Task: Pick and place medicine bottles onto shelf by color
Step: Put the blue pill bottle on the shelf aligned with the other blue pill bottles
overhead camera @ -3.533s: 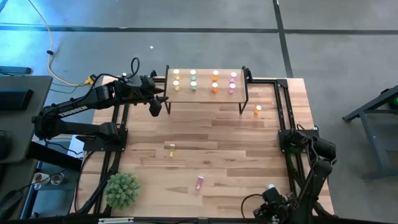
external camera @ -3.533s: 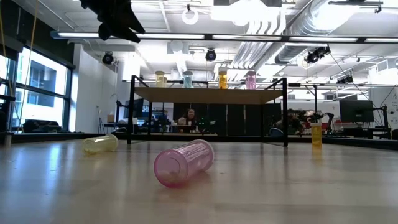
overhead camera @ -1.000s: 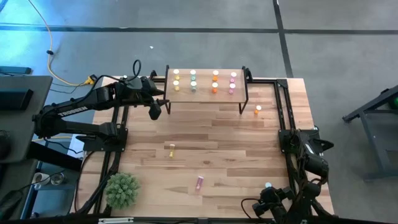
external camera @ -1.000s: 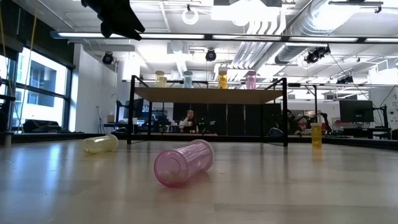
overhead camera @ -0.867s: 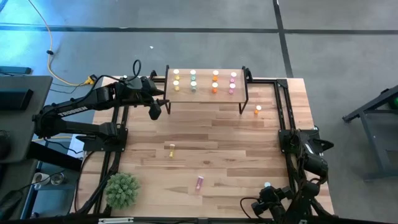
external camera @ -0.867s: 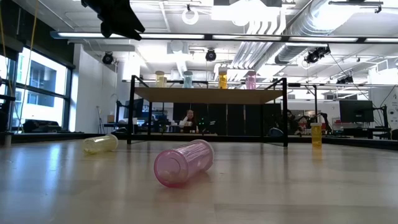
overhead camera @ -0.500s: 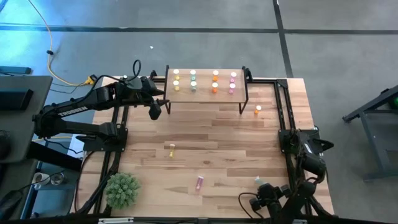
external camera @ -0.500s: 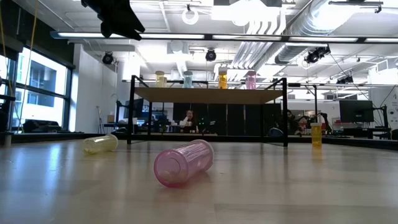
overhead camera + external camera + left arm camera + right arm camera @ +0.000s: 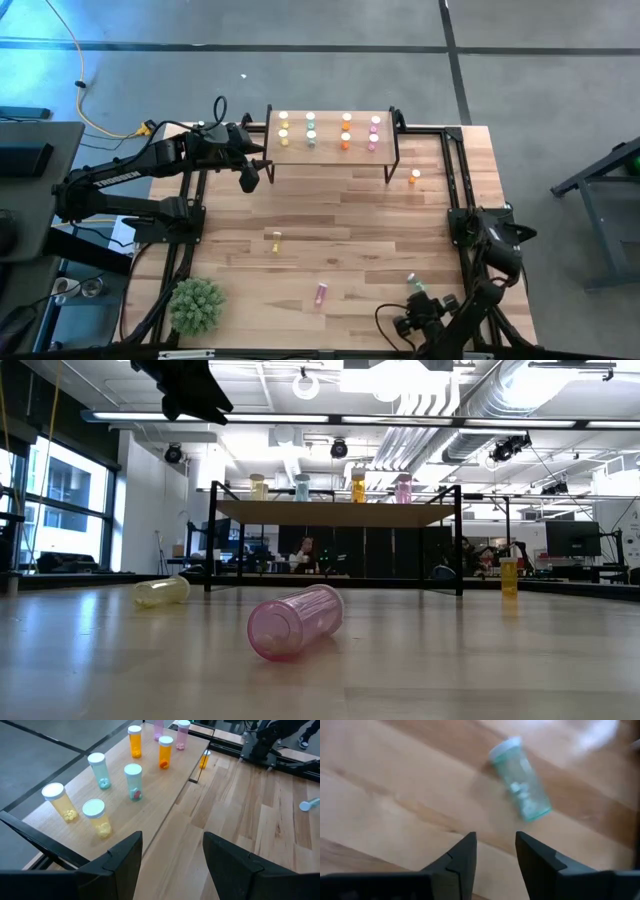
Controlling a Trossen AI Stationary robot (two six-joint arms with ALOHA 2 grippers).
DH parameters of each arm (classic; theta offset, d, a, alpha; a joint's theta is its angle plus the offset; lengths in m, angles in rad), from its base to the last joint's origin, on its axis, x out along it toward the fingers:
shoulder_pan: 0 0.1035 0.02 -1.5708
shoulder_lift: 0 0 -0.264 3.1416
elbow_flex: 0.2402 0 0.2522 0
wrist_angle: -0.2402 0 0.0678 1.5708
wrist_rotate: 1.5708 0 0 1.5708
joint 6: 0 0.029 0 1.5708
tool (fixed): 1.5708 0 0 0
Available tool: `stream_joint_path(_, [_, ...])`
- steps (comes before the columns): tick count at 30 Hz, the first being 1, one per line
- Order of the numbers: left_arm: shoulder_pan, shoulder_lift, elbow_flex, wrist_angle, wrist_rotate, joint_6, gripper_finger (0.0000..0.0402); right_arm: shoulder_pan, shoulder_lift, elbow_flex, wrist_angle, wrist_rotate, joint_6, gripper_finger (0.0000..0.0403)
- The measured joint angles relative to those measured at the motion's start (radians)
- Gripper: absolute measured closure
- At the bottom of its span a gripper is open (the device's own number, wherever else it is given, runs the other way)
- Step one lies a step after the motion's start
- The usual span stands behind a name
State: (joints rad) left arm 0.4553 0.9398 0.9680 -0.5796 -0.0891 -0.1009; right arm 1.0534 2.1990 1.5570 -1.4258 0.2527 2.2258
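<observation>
The shelf (image 9: 330, 140) stands at the table's far side and carries upright medicine bottles in yellow, green, orange and pink columns. My left gripper (image 9: 250, 176) hangs open in the air by its left end, beside the yellow bottles (image 9: 96, 817). On the table lie a yellow bottle (image 9: 277, 240), a pink bottle (image 9: 321, 293) and a green bottle (image 9: 520, 777); an orange bottle (image 9: 415, 178) stands upright. My right gripper (image 9: 495, 851), near the front right, is open and points down. The green bottle lies just beyond its fingertips, not between them.
A green plant ball (image 9: 196, 305) sits at the front left corner. Black frame rails (image 9: 455, 190) run along both table sides. Bare wood lies between the shelf and the lying bottles. In the low view the pink bottle (image 9: 295, 622) lies close, the yellow one (image 9: 162, 592) behind it.
My right gripper has gone down and toward the table's far edge. The green bottle has shifted toward the table's left edge and a little toward the far edge, staying ahead of the fingers.
</observation>
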Motion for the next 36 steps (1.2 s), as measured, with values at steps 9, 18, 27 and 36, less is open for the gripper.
stream_joint_path(9, [0.000,0.000,0.000,0.000,0.000,-0.004,0.0204,-0.003,-0.171,-0.001,-0.041,0.032,-0.001,0.0240])
stream_joint_path(18, [0.000,0.000,0.000,0.000,0.001,-0.004,0.0204,-0.002,-0.362,-0.005,-0.147,0.068,-0.052,0.0235])
stream_joint_path(27, [0.000,0.000,0.000,-0.009,0.018,-0.003,0.0204,-0.002,-0.660,-0.368,0.091,0.070,-0.087,0.0235])
stream_joint_path(36, [0.000,0.000,0.000,-0.012,0.026,-0.055,0.0204,-0.056,-0.880,-0.612,0.406,0.012,-0.308,0.0235])
